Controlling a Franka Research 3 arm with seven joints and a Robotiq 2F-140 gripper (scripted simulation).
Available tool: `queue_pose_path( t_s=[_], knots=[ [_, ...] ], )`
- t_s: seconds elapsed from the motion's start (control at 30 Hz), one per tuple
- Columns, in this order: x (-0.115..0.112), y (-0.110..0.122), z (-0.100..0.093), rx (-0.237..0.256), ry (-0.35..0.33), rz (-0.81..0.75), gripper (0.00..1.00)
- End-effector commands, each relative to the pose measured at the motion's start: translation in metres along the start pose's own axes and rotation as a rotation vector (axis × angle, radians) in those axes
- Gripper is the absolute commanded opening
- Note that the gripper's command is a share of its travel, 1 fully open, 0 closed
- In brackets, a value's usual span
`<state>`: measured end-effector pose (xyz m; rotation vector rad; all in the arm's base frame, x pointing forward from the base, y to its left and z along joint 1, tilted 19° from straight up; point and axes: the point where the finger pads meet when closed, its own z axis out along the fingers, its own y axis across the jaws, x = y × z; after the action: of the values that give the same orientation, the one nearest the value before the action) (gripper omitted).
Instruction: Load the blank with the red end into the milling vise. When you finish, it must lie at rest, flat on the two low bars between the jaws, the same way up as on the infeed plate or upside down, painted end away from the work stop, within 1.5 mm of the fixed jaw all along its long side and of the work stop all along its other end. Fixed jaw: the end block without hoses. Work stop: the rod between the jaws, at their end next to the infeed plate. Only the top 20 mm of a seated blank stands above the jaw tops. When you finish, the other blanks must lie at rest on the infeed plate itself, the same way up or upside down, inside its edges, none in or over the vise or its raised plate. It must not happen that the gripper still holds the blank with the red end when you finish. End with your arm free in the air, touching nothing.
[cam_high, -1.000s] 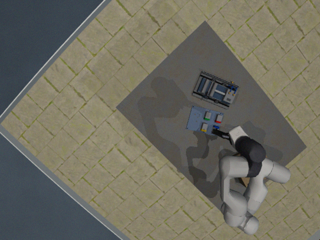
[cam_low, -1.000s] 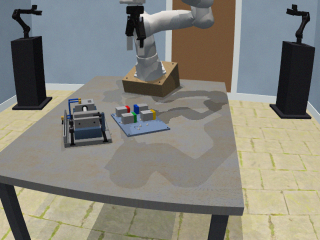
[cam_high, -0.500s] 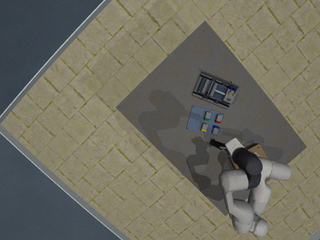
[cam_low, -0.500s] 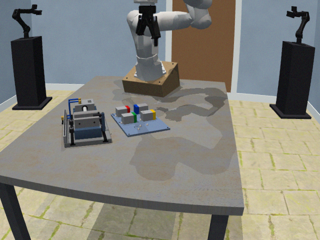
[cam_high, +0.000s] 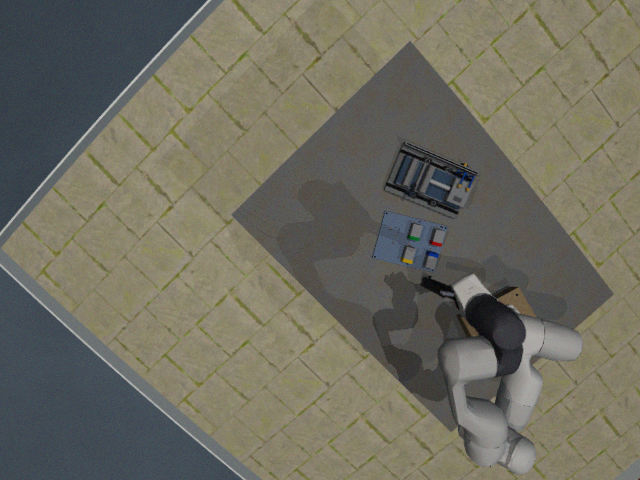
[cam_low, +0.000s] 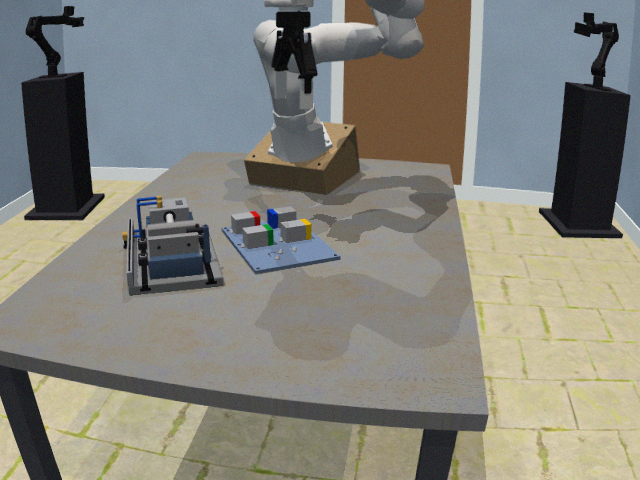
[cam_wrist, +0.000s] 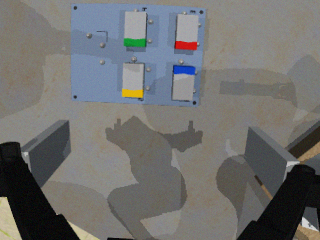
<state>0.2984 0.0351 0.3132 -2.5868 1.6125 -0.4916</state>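
blue infeed plate, brown door, black pincer

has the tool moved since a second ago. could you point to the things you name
Yes. In the top view, its tips overlapped the edge of the infeed plate (cam_high: 383, 246) (cam_low: 310, 255) (cam_wrist: 82, 80); now the tool (cam_high: 424, 282) (cam_low: 295, 77) (cam_wrist: 158, 140) appears off it, lower in the picture.
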Motion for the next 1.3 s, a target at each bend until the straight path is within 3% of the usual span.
queue_pose_path(
  t_s=[0.0,1.27],
  knots=[
    [0.0016,0.0003,-0.0006,0.002,0.004,0.019,1.00],
    [0.0109,-0.0014,-0.0014,0.002,0.004,0.019,1.00]
  ],
)
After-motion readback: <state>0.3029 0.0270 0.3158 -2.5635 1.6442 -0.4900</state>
